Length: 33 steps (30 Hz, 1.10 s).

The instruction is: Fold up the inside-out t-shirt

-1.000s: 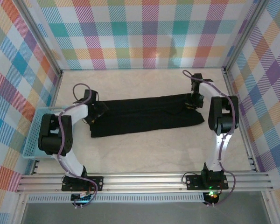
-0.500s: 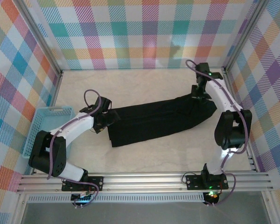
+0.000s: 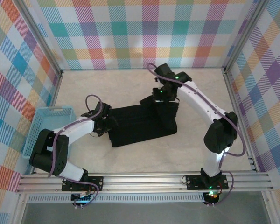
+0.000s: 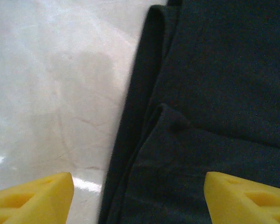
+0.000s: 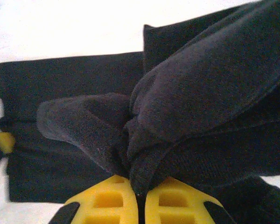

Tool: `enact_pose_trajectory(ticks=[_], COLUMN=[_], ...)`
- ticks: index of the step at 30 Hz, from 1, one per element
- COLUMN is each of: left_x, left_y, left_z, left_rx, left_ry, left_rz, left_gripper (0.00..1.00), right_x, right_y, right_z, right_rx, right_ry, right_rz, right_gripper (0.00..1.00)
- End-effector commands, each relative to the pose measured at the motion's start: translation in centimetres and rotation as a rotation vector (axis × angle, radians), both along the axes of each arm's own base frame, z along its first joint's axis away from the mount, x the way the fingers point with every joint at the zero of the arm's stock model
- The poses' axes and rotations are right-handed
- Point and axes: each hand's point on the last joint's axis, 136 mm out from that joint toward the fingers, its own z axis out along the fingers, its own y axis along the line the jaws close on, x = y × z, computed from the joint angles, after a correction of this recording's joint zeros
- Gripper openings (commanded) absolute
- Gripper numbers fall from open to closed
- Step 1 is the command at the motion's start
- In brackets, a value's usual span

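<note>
The right fingers (image 5: 107,203) are pressed together on a bunched fold of the black t-shirt (image 5: 200,93). The fold is pinched between the yellow pads and raised above the layers lying flat beneath. The left fingers (image 4: 32,198) are held spread at the shirt's left end, one pad over bare surface (image 4: 51,93) and the other over cloth. The folded edge runs between them and nothing is gripped.

Compared with half a second earlier, the right arm has been swung from the far right corner to the middle. The shirt's right end has been carried with it, so the long strip is now doubled into a shorter block at the centre of the surface. The left end has been left where it lay.

Open surface is seen to the right of the shirt, in front of it and behind it. A blue basket (image 3: 44,126) stands against the left wall, just beside the left arm.
</note>
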Motion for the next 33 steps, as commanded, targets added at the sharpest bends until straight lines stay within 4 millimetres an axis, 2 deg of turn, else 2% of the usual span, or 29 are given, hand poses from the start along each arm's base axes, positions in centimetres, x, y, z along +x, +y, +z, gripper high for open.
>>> enact_pose_trajectory(ticks=[1,4,14,18,21,27,29,31,33], left_x=[0.0,-0.1,-0.7,-1.0,-1.2,-1.3,-1.4,-1.6,-2.0], left_y=[-1.7,-2.2,-3.1,-3.3,-3.2,-2.9,-2.7,-2.1,-0.8], left_z=[-1.5,-2.2,-2.7,-2.8,-2.9,-2.7,-2.6,-2.3,-1.6], left_rx=[-0.053,-0.078,-0.097,-0.091,-0.085,-0.079,-0.075,-0.054,-0.010], left_ry=[-0.002,-0.011,-0.019,-0.020,-0.020,-0.030,-0.034,-0.040,-0.055], left_rz=[-0.047,-0.056,-0.088,-0.097,-0.095,-0.084,-0.076,-0.058,-0.011], left_gripper=[0.67,0.61,0.44,0.40,0.39,0.39,0.40,0.44,0.48], right_x=[-0.8,-1.3,-2.9,-3.6,-3.8,-4.2,-4.2,-4.3,-4.5], right_y=[5.5,8.8,16.2,17.7,18.1,18.7,19.0,19.3,19.8], right_z=[-0.6,-1.1,-2.6,-2.8,-2.8,-4.3,-4.8,-5.2,-4.6], right_rx=[0.152,0.203,0.291,0.327,0.323,0.299,0.291,0.290,0.301], right_ry=[0.077,0.101,0.164,0.185,0.176,0.194,0.197,0.209,0.210], right_rz=[-0.005,0.006,0.039,0.047,0.048,0.049,0.053,0.064,0.103], right_gripper=[0.00,0.00,0.00,0.00,0.00,0.00,0.09,0.27,0.44])
